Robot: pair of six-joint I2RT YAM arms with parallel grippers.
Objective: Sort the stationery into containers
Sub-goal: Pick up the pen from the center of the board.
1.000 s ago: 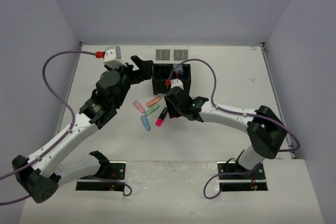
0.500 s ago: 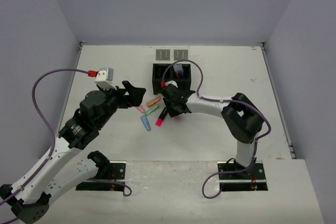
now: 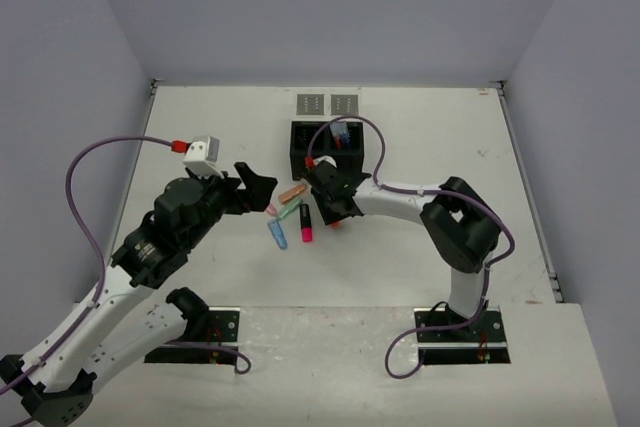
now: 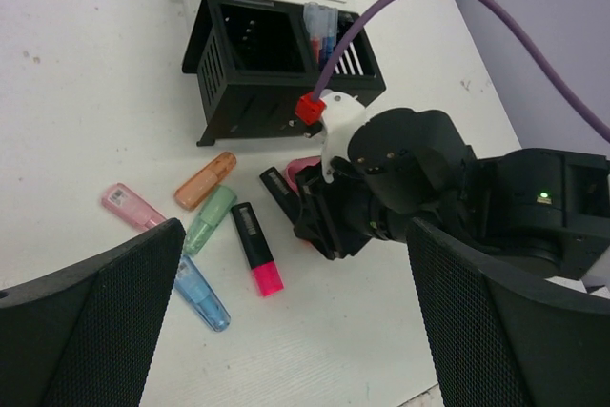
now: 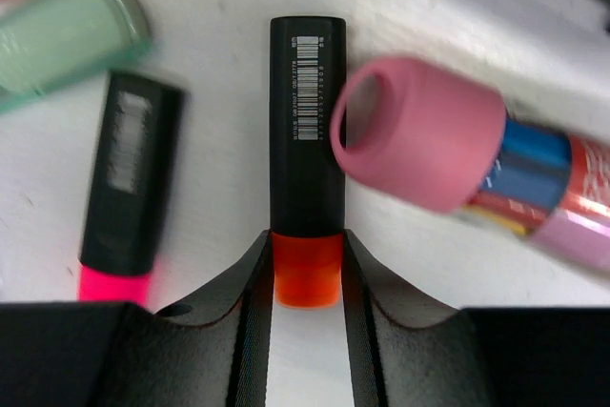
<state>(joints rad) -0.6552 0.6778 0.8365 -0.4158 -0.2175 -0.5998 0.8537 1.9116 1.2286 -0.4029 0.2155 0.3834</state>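
My right gripper [image 5: 307,235] is shut on the orange cap of a black highlighter [image 5: 307,121] that lies on the table; in the top view the gripper [image 3: 330,209] sits just in front of the black two-compartment box [image 3: 300,152]. A pink-gold tube [image 5: 448,154] lies just right of it. A pink-capped black highlighter [image 3: 306,224], a green one [image 3: 289,210], a salmon one [image 3: 292,192], a pale pink one [image 3: 268,205] and a blue one [image 3: 277,235] lie to its left. My left gripper [image 3: 255,187] is open and empty, hovering left of the pile.
Red and blue pens [image 4: 322,30] stand in the box's right compartment; the left compartment [image 4: 253,40] looks empty. Two small grey trays [image 3: 312,104] [image 3: 344,104] sit behind the box. Purple cables arc over both arms.
My left gripper has pulled back from the box toward the near left. My right gripper has come down to the highlighters and stands shut on the orange cap; the pink-capped one has turned slightly.
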